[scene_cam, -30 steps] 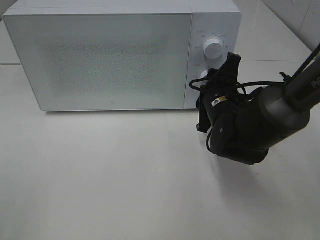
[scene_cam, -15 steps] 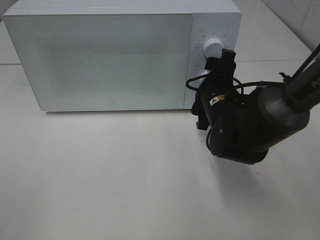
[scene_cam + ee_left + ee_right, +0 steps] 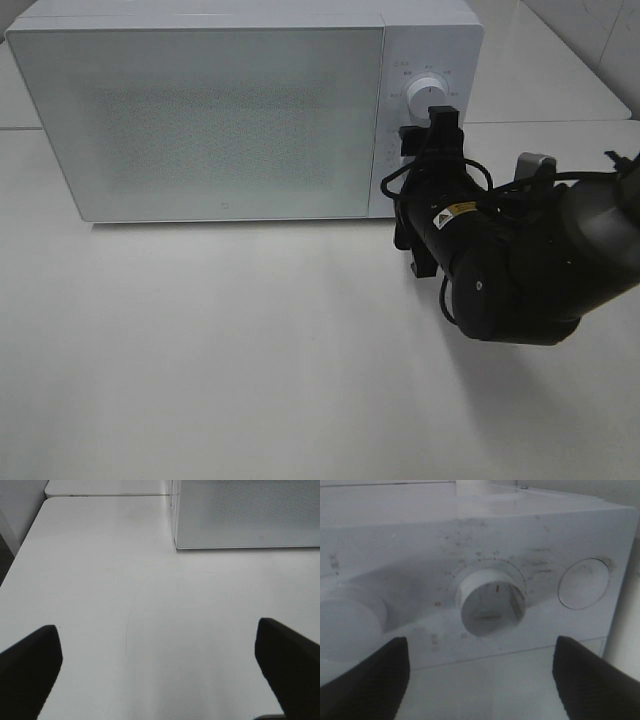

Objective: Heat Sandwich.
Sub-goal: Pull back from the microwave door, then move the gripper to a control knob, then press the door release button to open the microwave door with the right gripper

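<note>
Since a second ago my right arm (image 3: 530, 270) has squared up to the boxy white microwave (image 3: 240, 14) on the white bench (image 3: 200, 380). Left fingers (image 3: 30, 665) spread above the bench; right fingers (image 3: 365, 680) spread astride a round white dial (image 3: 491, 602). Sandwich unseen, door (image 3: 200, 120) shut.

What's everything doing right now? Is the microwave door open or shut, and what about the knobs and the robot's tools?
Door: shut.
Upper knob: untouched.
Lower knob: untouched, just ahead of the right tool.
Right tool: open, empty.
Left tool: open, empty, over the table.
Sandwich: not in sight.
</note>
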Robot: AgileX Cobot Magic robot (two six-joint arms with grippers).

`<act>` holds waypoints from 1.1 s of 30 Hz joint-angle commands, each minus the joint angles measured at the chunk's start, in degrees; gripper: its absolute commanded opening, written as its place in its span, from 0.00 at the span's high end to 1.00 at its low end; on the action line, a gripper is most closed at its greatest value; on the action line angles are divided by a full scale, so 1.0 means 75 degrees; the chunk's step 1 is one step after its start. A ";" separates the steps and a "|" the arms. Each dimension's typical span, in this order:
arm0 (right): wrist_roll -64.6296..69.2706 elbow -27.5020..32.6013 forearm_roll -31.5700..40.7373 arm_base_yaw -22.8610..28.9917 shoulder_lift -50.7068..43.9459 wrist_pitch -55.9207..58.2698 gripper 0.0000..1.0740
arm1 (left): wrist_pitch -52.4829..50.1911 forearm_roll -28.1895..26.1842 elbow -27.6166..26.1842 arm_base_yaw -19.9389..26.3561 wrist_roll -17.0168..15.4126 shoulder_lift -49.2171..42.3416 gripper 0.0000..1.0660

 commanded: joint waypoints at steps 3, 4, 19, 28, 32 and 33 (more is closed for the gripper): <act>-0.1100 0.0374 -0.0733 0.0015 -0.0619 0.0848 0.29 | -0.0099 -0.0053 0.0023 0.0031 -0.0053 -0.0206 0.03; -0.1337 0.0428 -0.0848 0.0015 -0.0733 0.1100 0.29 | -0.0099 -0.0053 0.0023 0.0031 -0.0053 -0.0206 0.03; -0.6685 0.0527 -0.1902 -0.0458 -0.2720 0.6043 0.29 | -0.0099 -0.0053 0.0023 0.0031 -0.0053 -0.0206 0.03; -0.9748 0.0512 -0.1948 -0.1161 -0.4079 0.9244 0.29 | -0.0099 -0.0053 0.0023 0.0031 -0.0053 -0.0206 0.03; -1.0626 0.0504 -0.2093 -0.1337 -0.4446 1.0222 0.29 | -0.0099 -0.0053 0.0023 0.0031 -0.0053 -0.0206 0.03; -1.0940 0.0504 -0.2246 -0.1398 -0.4736 1.0825 0.29 | -0.0099 -0.0053 0.0023 0.0031 -0.0053 -0.0206 0.03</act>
